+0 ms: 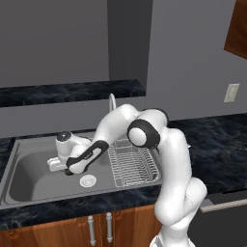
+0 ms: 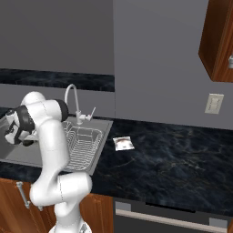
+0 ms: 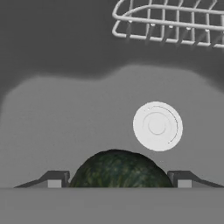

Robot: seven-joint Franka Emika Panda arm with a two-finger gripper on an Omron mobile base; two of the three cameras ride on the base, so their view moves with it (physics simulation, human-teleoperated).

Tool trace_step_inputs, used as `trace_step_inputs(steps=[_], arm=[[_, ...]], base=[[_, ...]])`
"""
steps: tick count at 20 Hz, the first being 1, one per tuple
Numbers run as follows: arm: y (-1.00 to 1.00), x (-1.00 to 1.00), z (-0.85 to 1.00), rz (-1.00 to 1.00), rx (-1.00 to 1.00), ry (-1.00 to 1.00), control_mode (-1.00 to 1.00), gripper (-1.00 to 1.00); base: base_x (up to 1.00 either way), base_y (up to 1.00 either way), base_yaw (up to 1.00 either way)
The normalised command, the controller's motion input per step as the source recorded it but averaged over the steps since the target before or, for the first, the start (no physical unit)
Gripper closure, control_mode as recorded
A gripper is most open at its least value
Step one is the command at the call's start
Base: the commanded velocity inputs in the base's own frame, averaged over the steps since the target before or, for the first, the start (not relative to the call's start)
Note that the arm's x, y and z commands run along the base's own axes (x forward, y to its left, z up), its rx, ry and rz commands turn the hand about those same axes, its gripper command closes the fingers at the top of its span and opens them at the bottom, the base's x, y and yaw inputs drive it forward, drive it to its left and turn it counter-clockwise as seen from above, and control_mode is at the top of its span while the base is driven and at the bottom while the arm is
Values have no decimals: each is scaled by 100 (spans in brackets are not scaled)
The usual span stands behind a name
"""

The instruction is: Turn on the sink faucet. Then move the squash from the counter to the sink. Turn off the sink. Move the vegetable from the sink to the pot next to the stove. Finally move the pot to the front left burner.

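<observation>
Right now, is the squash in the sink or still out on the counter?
In the sink. The hand view shows the squash between the open hand's fingertips, over the grey sink floor beside the round drain.

Two base views look forward and down, sharing the sink (image 1: 29, 178); the hand view faces its floor closely.

Dark green squash (image 3: 119, 169) low in sink (image 1: 29, 181), near drain (image 3: 157, 126), apparently resting

Behind my workspace: plain grey wall (image 2: 159, 59) with a pale outlet plate (image 2: 214, 103); brown upper cabinet (image 2: 218, 41) at right; wooden cabinet doors (image 1: 96, 229) with silver handles below.
</observation>
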Motion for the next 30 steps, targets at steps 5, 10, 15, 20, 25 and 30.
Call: trace_step_inputs(steps=[5, 10, 15, 20, 25, 30], arm=[[-25, -24, 69, -1, 1, 6, -100, 100], [-32, -34, 73, -1, 0, 0, -100, 100], [-40, -48, 73, -1, 1, -1, -100, 100], [-38, -58, 66, -1, 3, 0, -100, 100], [-37, -58, 61, -1, 4, 0, -100, 100], [-38, -58, 55, 0, 3, 0, -100, 100]], base=[[0, 0, 0], [0, 0, 0], [0, 0, 0], [0, 0, 0], [0, 0, 0], [0, 0, 0]])
